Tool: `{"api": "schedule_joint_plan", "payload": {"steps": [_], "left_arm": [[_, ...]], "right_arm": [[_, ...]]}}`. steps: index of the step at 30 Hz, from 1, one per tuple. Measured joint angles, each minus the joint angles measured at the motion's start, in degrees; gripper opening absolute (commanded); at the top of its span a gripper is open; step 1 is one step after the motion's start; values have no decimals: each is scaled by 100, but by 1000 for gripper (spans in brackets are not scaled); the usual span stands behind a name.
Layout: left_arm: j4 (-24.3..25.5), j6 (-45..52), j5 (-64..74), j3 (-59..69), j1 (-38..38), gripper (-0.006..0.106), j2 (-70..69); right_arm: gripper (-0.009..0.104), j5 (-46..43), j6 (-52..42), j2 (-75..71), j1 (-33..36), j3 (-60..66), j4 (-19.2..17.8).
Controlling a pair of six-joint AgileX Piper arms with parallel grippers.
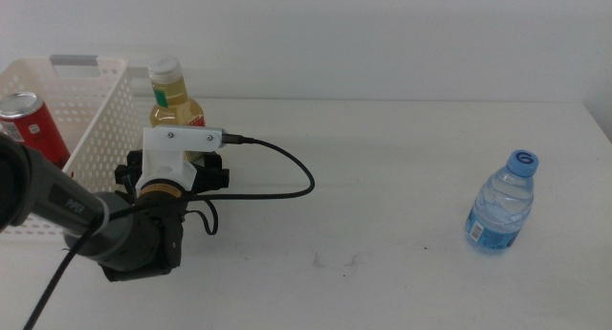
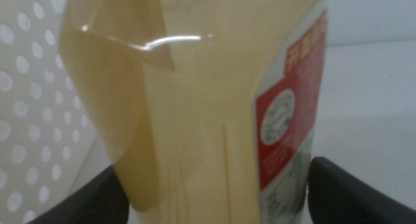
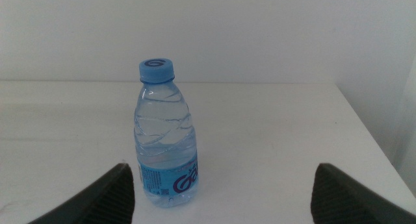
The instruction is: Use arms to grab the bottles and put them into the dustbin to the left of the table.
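Observation:
The clear bottle of yellow liquid (image 1: 176, 102) with a white cap stands upright on the table (image 1: 382, 234), right beside the white perforated dustbin (image 1: 99, 115). My left gripper (image 1: 180, 165) is open, with one jaw on each side of this bottle's lower body. In the left wrist view the bottle (image 2: 195, 107) fills the gap between the jaws of the left gripper (image 2: 218, 185). The slim red can (image 1: 29, 124) stands inside the dustbin. The small water bottle (image 1: 502, 201) with a blue cap stands at the right. My right gripper (image 3: 222, 175) is open, short of this bottle (image 3: 166, 133), and is out of the middle view.
The dustbin's perforated wall (image 2: 26, 120) shows close beside the yellow bottle. A black cable (image 1: 287, 172) loops over the table from the left wrist. The table's right edge (image 3: 370, 133) runs near the water bottle.

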Motion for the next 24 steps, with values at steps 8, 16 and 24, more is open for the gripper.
{"api": "schedule_joint_plan", "payload": {"steps": [8,16,24], "left_arm": [[1119,-296,166,-109,501,94,51],[1836,-641,290,-506,824,94,261],[2322,-710,384,-604,857,94,282]], "right_arm": [[90,0,0,0,0,0,0],[90,0,0,0,0,0,0],[90,0,0,0,0,0,0]]}}
